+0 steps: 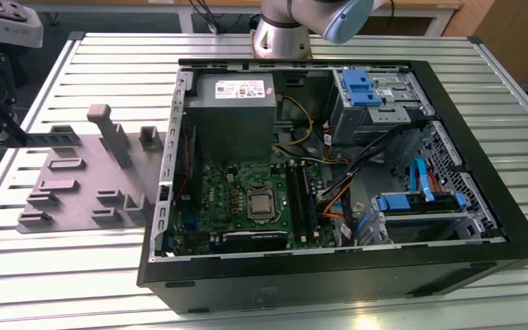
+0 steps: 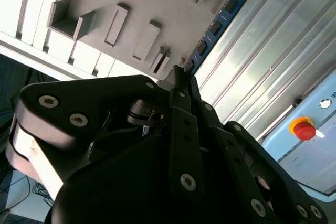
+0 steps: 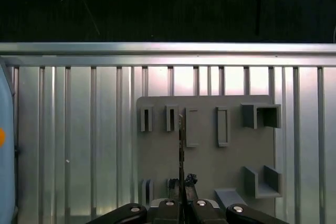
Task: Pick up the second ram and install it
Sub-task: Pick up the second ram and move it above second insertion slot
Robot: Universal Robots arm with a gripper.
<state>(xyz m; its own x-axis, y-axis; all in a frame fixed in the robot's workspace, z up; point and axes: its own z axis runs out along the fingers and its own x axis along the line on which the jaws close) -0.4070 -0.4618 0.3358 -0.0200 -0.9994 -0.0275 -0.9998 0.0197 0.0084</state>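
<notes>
Gripper [image 3: 181, 184] fingers clamped on one end of second ram [image 3: 181, 140], stick seen edge-on in first wrist view. Beyond it: grey fixture plate [image 3: 210, 156] on slatted metal table [image 3: 79, 129]. Open computer case [image 1: 337, 278] well apart, toward exterior view's right.

Second ram [image 2: 220, 20] in jaws, fixture plate [image 1: 80, 180] on table [image 1: 62, 275], computer case [image 1: 337, 282] at the exterior view's right

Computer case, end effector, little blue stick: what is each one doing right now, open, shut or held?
computer case: open, lying on its side, insides showing.
end effector: shut on the second ram.
second ram: held in the end effector, over the grey fixture tray.
</notes>
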